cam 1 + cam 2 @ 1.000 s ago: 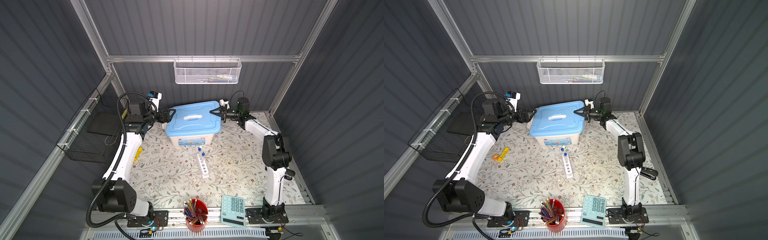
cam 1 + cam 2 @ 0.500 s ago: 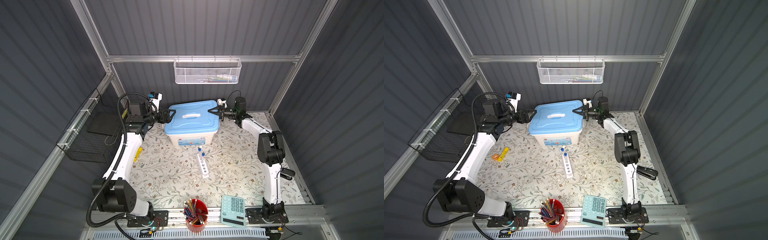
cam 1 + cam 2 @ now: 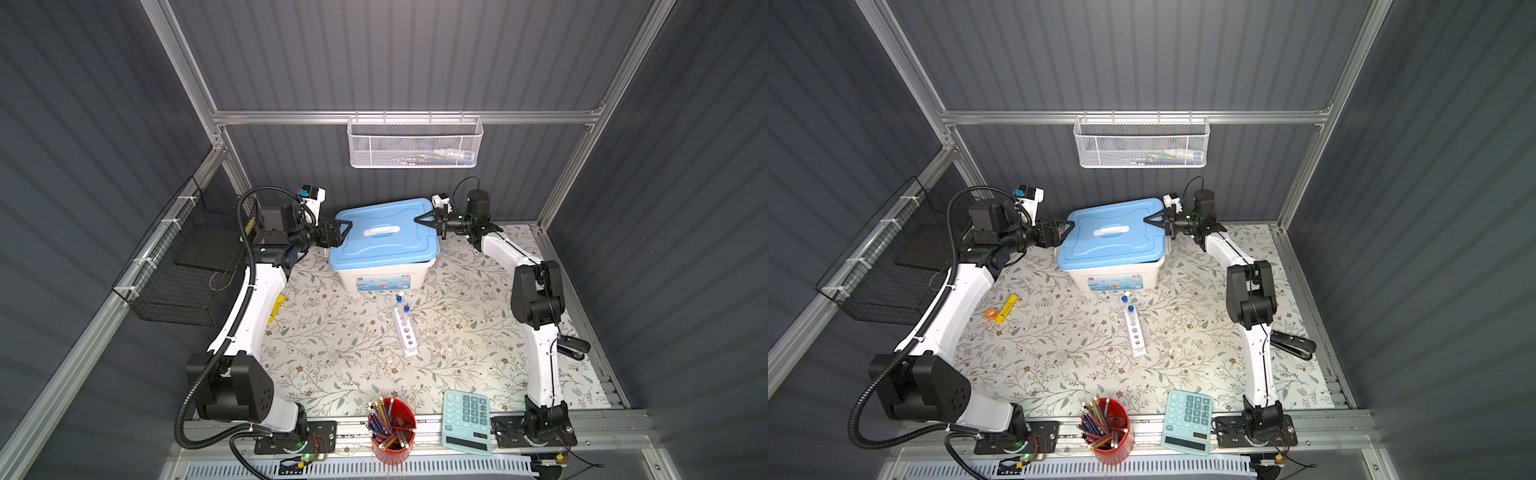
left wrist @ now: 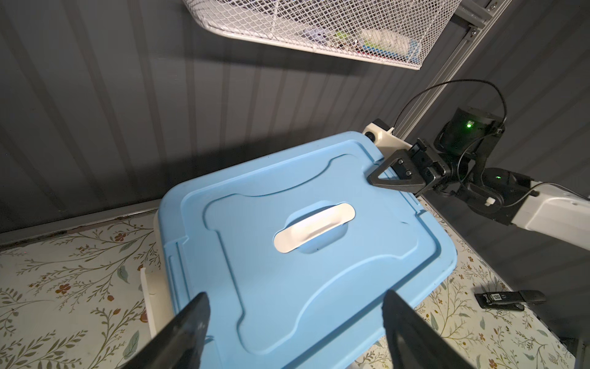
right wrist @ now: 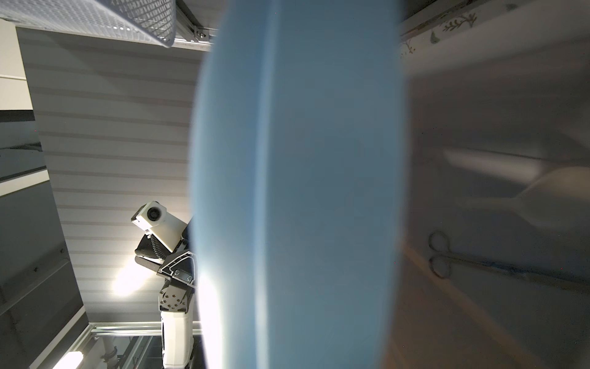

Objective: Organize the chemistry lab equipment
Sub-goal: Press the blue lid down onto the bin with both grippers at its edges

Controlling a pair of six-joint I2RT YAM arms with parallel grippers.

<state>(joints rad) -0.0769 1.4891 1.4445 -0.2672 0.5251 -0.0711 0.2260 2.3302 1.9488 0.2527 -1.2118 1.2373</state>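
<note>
Step in hand: closing the storage box. Left end effector [image 3: 344,235], jaws spread wide, faces the blue lid [image 3: 382,245] ungripped. Right end effector [image 3: 419,221] pinches the opposite rim; scissors-like tool [image 5: 442,255] lies below, inside the white box [image 3: 382,280]. Test tubes [image 3: 403,303] stand in the rack [image 3: 407,334], well apart from both. Next, probably: left moves in over the lid, still open, lid settles onto the box.

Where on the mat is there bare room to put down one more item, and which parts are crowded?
The widest bare patch lies between the white rack, the left arm and the red cup. A second lies between the bin and the right arm. The back is crowded: the left gripper and right gripper are at the bin's blue lid.
</note>
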